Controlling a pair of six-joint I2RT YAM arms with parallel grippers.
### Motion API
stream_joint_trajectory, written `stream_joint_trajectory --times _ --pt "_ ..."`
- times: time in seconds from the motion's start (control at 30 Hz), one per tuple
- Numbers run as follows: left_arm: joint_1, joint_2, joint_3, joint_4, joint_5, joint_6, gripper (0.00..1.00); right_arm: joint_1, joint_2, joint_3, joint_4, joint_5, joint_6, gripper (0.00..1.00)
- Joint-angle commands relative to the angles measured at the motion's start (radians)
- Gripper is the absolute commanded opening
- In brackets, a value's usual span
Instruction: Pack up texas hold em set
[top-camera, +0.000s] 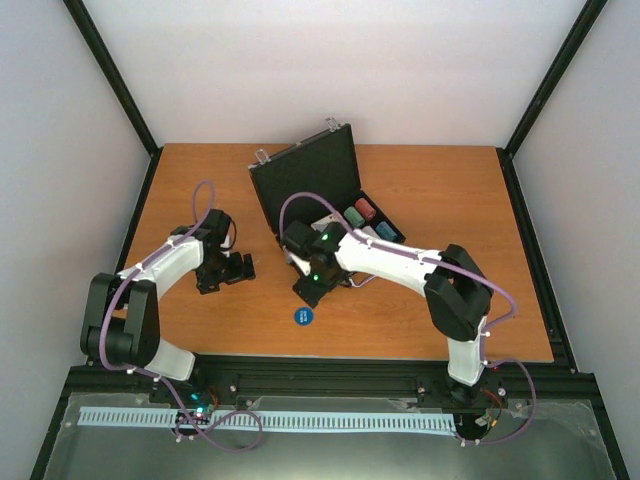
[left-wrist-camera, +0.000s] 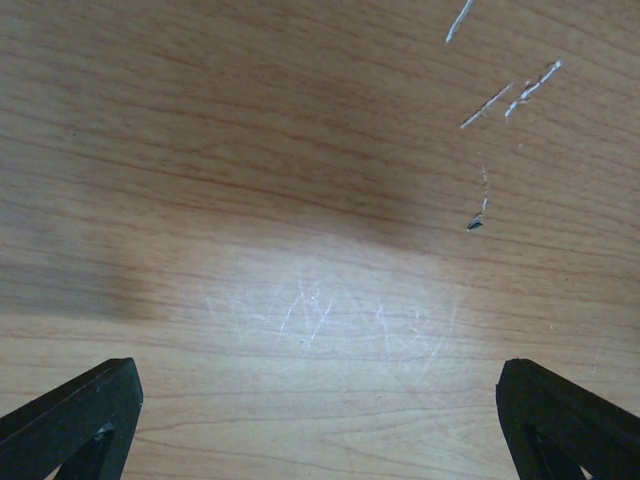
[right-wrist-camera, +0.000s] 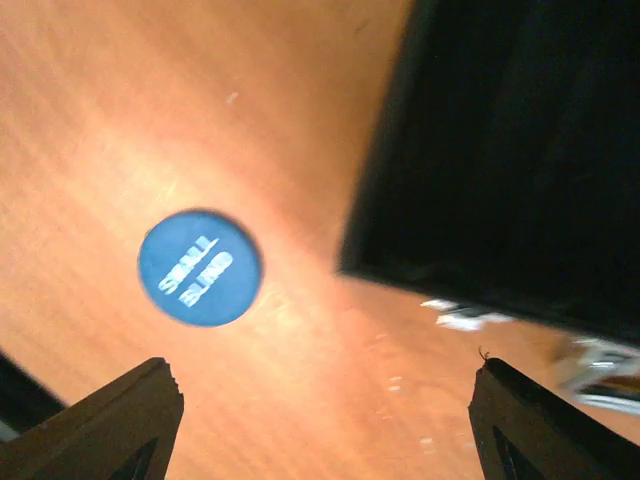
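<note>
The black briefcase (top-camera: 305, 180) of the texas hold em set stands open at the back middle of the table. Red, green and blue chip stacks (top-camera: 365, 213) sit in its tray. A blue disc (top-camera: 304, 316) printed "SMALL BLIND" lies flat on the wood in front of the case, also the blue disc (right-wrist-camera: 200, 267) in the right wrist view. My right gripper (top-camera: 313, 290) (right-wrist-camera: 325, 405) hovers open just behind the disc, beside the case's black corner (right-wrist-camera: 500, 150), holding nothing. My left gripper (top-camera: 238, 268) (left-wrist-camera: 315, 390) is open over bare wood to the left.
The wooden table (top-camera: 440, 300) is ringed by a black frame with white walls. A silver latch part (right-wrist-camera: 600, 365) of the case shows near my right fingertip. Scratches (left-wrist-camera: 500, 95) mark the wood under the left gripper.
</note>
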Motion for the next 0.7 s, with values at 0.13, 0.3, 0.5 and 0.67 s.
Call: stream_joint_trajectory --times 0.13,0.3,0.5,0.67 --pt "0.007 -0.046 0.029 -0.035 -0.009 0.025 1.00 0.108 0.022 -0.078 0.057 -0.087 0.066 0.80" --pt "0.007 -0.070 0.023 -0.064 -0.028 0.041 1.00 0.148 0.083 -0.050 0.079 -0.128 0.069 0.80" --pt "0.007 -0.074 0.009 -0.054 -0.020 0.040 1.00 0.162 0.148 -0.009 0.063 -0.136 0.057 0.83" --pt "0.007 -0.074 0.000 -0.045 -0.016 0.043 1.00 0.162 0.181 -0.002 0.067 -0.131 0.055 0.87"
